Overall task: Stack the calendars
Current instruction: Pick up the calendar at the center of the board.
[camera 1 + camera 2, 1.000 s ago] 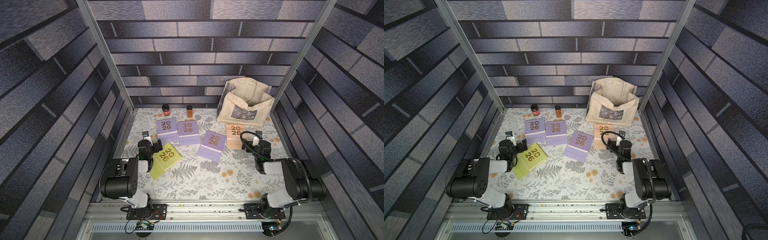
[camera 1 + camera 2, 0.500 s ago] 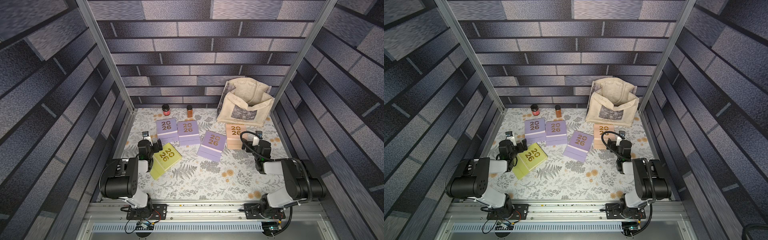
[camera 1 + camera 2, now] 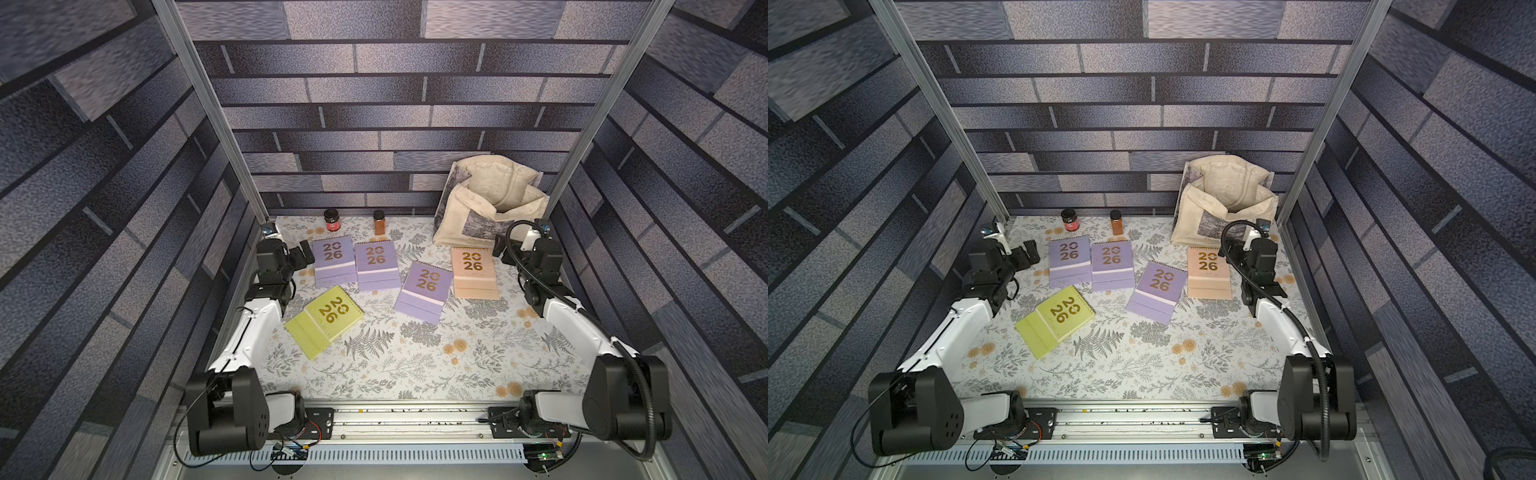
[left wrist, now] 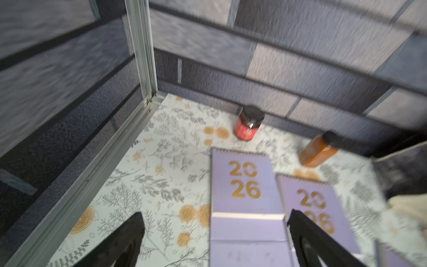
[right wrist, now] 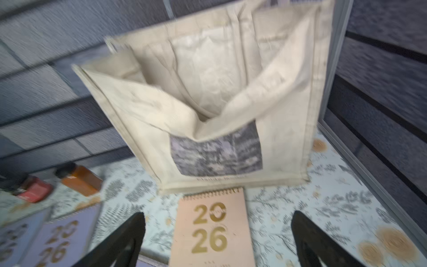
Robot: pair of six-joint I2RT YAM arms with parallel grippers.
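The 5 calendars [image 3: 424, 286] have matt card covers with shiny gold digits, the tote bag [image 3: 494, 195] is coarse cream cloth, and the frame post [image 3: 211, 108] is smooth, dull-silver metal.

Right wrist view motion-smeared: tote bag [image 5: 208, 104] print unreadable, peach calendar [image 5: 211, 231] cut by frame edge. Left wrist view: 1 lavender calendar [image 4: 323, 203] partly behind left gripper [image 4: 216, 213] finger [image 4: 298, 222]. Both top views: red jar [image 3: 332, 220] [image 3: 1070, 220] label too small to read.

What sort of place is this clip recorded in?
Probably a staged robot test booth, not a real room: printed brick-pattern panels on aluminium posts, a floral table cover, and left arm and right arm on a metal rail.
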